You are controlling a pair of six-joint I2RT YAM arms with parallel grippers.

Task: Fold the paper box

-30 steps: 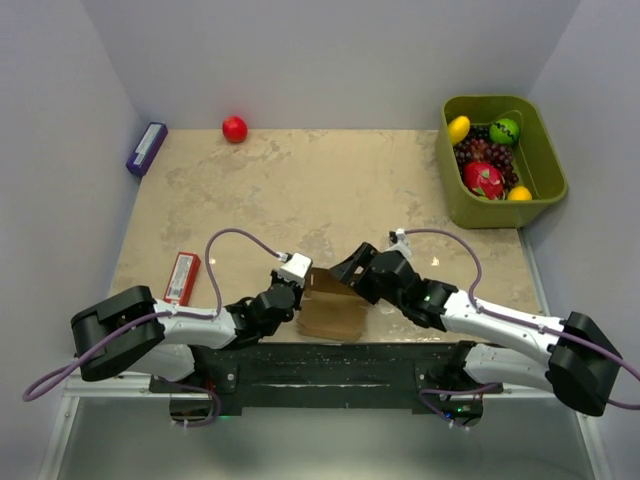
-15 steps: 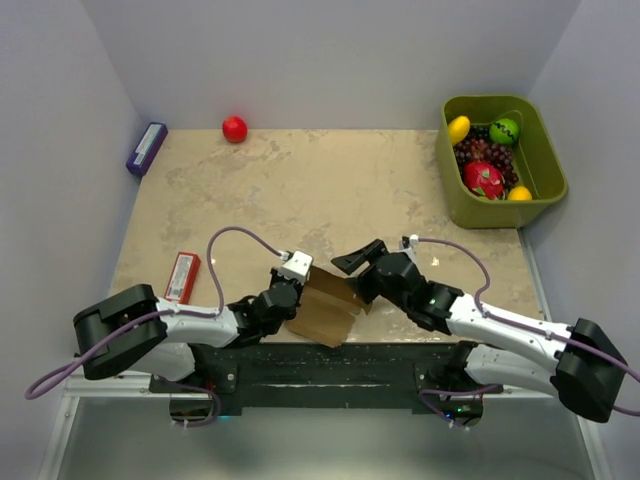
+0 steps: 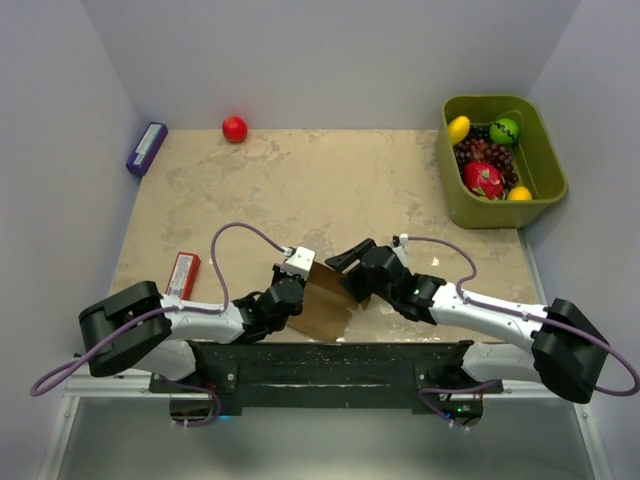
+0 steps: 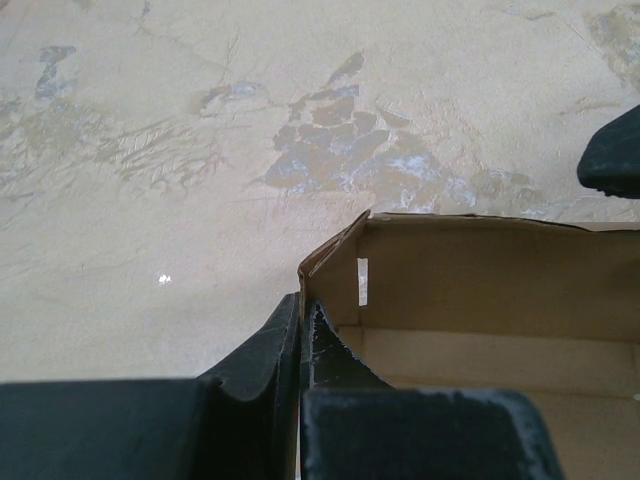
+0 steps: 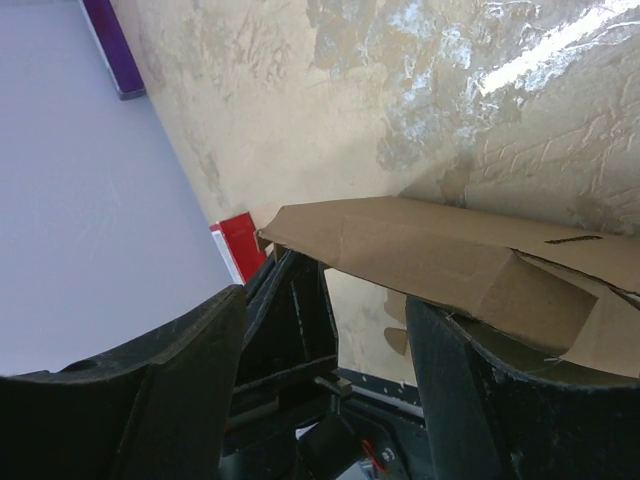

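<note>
The paper box (image 3: 326, 303) is a brown cardboard blank, part-opened, at the table's near edge between both arms. My left gripper (image 3: 297, 290) is shut on the box's left wall. In the left wrist view its fingers (image 4: 302, 305) pinch that thin wall, with the box's open inside (image 4: 470, 290) to the right. My right gripper (image 3: 352, 270) stands open at the box's upper right corner. The right wrist view has the box's panel (image 5: 420, 250) lying across the top of my right gripper (image 5: 325, 300), resting against one finger (image 5: 450, 360).
A flat red packet (image 3: 182, 277) lies behind the left arm. A purple box (image 3: 146, 148) and a red ball (image 3: 234, 129) sit at the far left. A green bin (image 3: 545, 165) of fruit stands far right.
The right gripper has moved left and closer onto the box's corner, with its jaws slightly narrower. The left gripper has turned the box.
</note>
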